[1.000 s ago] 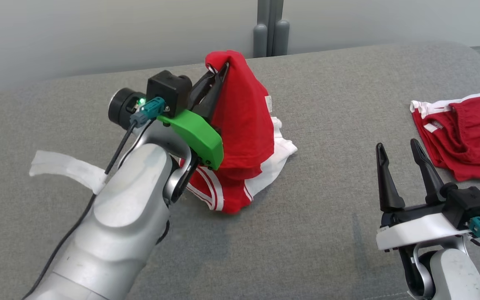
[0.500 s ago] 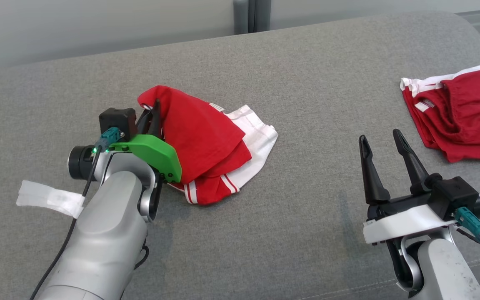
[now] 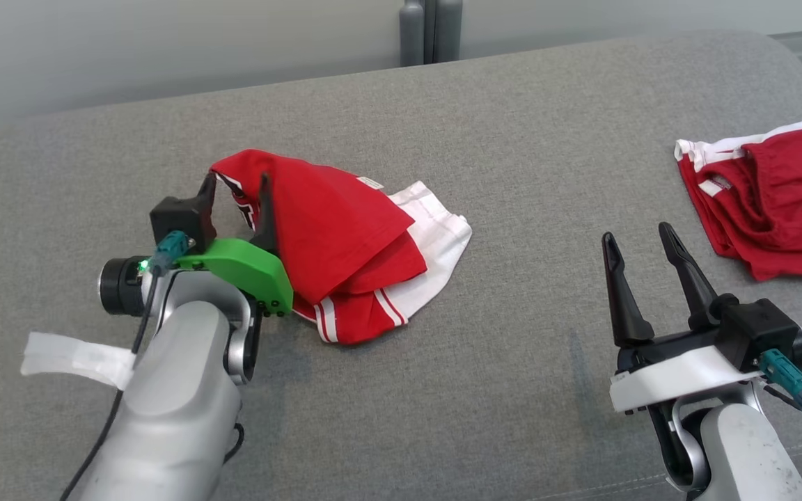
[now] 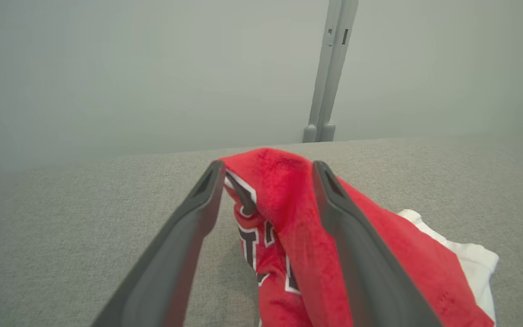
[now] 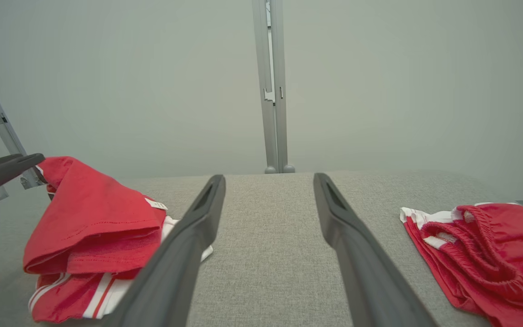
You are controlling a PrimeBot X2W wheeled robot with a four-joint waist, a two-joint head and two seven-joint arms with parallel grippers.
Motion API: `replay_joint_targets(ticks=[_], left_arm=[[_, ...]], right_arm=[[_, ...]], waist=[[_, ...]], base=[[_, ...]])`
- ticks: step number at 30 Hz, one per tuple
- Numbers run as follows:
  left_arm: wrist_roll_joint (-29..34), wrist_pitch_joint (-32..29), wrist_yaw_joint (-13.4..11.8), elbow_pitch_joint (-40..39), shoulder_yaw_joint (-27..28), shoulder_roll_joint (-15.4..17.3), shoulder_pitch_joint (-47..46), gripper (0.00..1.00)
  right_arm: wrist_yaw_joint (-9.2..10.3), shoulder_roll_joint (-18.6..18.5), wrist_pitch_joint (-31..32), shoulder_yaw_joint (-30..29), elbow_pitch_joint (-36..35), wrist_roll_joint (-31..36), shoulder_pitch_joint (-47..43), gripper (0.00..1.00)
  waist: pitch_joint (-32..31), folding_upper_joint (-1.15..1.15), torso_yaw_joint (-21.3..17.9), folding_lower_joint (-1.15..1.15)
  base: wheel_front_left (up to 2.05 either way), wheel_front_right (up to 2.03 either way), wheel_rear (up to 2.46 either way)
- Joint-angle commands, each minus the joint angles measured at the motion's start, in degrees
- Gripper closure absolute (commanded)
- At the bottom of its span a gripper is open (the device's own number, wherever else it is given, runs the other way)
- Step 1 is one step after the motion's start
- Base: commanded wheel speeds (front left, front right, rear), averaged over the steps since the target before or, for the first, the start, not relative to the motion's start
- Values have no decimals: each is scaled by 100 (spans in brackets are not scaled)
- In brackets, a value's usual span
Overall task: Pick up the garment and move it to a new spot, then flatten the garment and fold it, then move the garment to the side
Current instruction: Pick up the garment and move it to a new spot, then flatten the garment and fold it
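Left gripper hovers well above the grey woven fabric surface with its two dark fingers spread wide, so nothing is clamped. The crumpled red jersey garment with white trim and black-edged lettering lies in a heap left of centre. In the left wrist view its peak stands up between the open fingers and seems to lean on the right-hand one, touching but not pinched. Over on the right, the right gripper hovers well apart from the heap, fingers just as wide and empty, with bare surface ahead of it. A second piece, red shorts with white bands, lies by the far right edge and should be left alone. The set-down at the new spot looks done, so flattening is the job now. The tidy way, I'd say, is to back the left gripper straight out along its own fingers and lift it, so that the leaning fold is not hooked or dragged. Then hunt for real edges: the white-striped hem at the near side of the heap looks the best handle. One gripper on each end of that hem, shallow pinches on a single layer, pulling apart and low over the surface.
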State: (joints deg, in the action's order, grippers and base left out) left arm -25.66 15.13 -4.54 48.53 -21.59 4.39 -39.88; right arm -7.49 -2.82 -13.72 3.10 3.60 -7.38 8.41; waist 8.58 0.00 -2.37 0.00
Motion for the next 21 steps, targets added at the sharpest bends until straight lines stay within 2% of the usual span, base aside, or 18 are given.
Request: replay_joint_targets(ticks=[1,9,14,19,21], left_arm=[[119,0,38,-97,-1,-6,158,0],[839,0,284,-977,-403,-116,998,0],[896,0,426,-964,-934,-139,1433,0],[713,0,326,-565,-1478,-138,1344,0],[715,0,175,-304,-1692,-142,1094,0]], right_arm=[[0,-16,0,-20,-7,8,-76,0],[0,-16,38,-99,2,-40,-350,0],[0,-15,76,-87,-5,-70,-497,0],[0,-15,111,-35,-61,-79,-507,0],[0,-16,124,3,-94,-86,-429,0]], waist=[[-118,0,86,0],[-528,0,161,0],[-691,0,74,0],[-646,0,-122,0],[-532,0,-261,0]], base=[[0,0,0],[0,0,0],[0,0,0],[0,0,0],[0,0,0]])
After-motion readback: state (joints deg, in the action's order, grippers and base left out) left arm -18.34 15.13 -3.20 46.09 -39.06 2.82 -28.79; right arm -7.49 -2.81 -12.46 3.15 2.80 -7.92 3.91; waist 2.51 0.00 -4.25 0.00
